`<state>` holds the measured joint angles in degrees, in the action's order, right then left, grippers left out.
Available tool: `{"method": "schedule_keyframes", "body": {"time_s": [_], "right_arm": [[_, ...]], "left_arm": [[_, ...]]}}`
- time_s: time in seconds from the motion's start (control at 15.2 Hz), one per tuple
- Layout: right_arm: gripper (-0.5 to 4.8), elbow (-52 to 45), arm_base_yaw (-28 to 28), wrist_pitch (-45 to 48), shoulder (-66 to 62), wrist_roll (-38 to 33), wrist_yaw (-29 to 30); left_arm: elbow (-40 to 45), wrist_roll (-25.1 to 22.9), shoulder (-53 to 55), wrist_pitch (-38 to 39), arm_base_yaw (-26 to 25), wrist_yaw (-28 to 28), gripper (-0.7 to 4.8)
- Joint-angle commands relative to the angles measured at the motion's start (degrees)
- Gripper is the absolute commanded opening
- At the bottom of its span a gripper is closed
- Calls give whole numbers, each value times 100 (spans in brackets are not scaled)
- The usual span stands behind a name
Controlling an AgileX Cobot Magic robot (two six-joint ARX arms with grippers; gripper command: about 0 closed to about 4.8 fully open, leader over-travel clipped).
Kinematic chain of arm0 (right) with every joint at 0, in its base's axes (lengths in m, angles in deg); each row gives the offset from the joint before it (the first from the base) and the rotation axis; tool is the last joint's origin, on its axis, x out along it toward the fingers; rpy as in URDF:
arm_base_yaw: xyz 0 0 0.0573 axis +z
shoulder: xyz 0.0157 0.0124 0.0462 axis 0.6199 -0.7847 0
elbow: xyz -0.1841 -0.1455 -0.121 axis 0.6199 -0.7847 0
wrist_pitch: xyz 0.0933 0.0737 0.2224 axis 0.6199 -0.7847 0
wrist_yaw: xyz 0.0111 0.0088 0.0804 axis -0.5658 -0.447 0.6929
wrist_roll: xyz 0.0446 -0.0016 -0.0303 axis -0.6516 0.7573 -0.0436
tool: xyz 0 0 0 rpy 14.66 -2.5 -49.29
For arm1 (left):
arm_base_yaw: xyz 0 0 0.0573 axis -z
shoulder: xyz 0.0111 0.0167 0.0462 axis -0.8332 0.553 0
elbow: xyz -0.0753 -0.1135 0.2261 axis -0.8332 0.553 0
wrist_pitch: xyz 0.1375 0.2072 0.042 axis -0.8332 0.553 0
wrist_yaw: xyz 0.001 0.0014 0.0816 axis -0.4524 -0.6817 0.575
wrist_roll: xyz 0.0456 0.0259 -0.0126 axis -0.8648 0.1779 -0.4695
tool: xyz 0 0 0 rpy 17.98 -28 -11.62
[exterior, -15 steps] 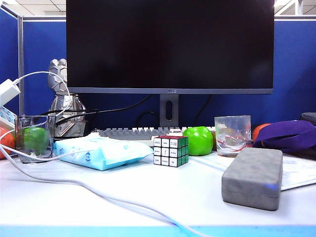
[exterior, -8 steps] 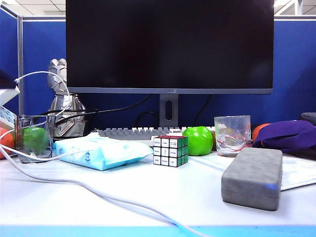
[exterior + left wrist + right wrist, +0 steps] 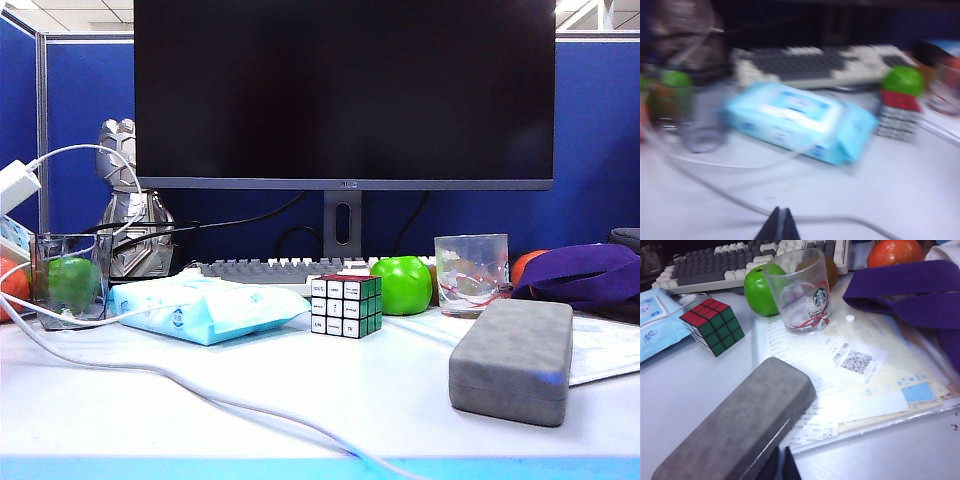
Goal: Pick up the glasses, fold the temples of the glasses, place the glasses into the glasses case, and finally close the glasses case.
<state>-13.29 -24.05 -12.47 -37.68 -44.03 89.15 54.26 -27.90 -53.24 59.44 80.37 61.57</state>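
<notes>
The glasses case (image 3: 511, 360) lies shut on the desk's right side, glasses unseen — presumably inside. It looks a rigid, light shell, its felt grippy; best pinched across the long edges. Left gripper (image 3: 779, 225) and right gripper (image 3: 780, 462) are both clenched, empty — the right just beside the case.

Left pincer (image 3: 779, 225): black tips pressed together, above the white table (image 3: 900, 190). White cable (image 3: 730, 192): curves across the table just ahead of the tips. Pale blue tissue pack (image 3: 800, 122): lying flat, mid-table. Rubik's cube (image 3: 897, 117): beside the pack, green ball (image 3: 903, 80) behind it. Keyboard (image 3: 820, 65): behind the pack. Whole view blurred.
</notes>
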Motion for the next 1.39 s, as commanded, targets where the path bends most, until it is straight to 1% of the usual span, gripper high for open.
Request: {"method": "schedule_keyframes", "body": {"time_s": [0.07, 0.26, 0.46, 0.59, 0.66, 0.99, 1.06, 1.19, 1.25, 1.32, 1.39], "right_arm": [[-4, 26, 7, 94, 4, -22, -11], [-4, 26, 2, 79, 46, -22, -15], [-4, 26, 4, 68, 48, -22, -11], [-4, 26, 4, 66, 48, -22, -11], [-4, 26, 4, 66, 48, -22, -11], [-4, -26, 2, 127, 90, -22, -9], [-3, -249, -37, 179, 411, -22, -7], [-3, -643, -299, 219, 968, -17, 33], [-3, -658, -426, 470, 1043, -22, 33], [-3, -671, -660, 627, 1032, -17, -177], [-1, -706, -931, 640, 1032, 232, -210]], "left_arm": [[2, -57, -546, 494, -691, -35, -6], [2, -417, -564, 1003, -1102, -17, -6], [2, -1034, -564, 1003, -1261, -52, -6], [2, -992, -564, 981, -1279, -59, -4], [2, -874, -564, 981, -1279, -87, -4], [2, -890, -564, 981, -1279, -83, -4], [2, -890, -564, 981, -1279, -85, -4], [2, -887, -564, 979, -1279, -81, -4], [2, -890, -564, 979, -1279, -87, -4], [2, -890, -564, 981, -1279, -109, -4], [2, -890, -564, 981, -1279, -133, -3]]}}
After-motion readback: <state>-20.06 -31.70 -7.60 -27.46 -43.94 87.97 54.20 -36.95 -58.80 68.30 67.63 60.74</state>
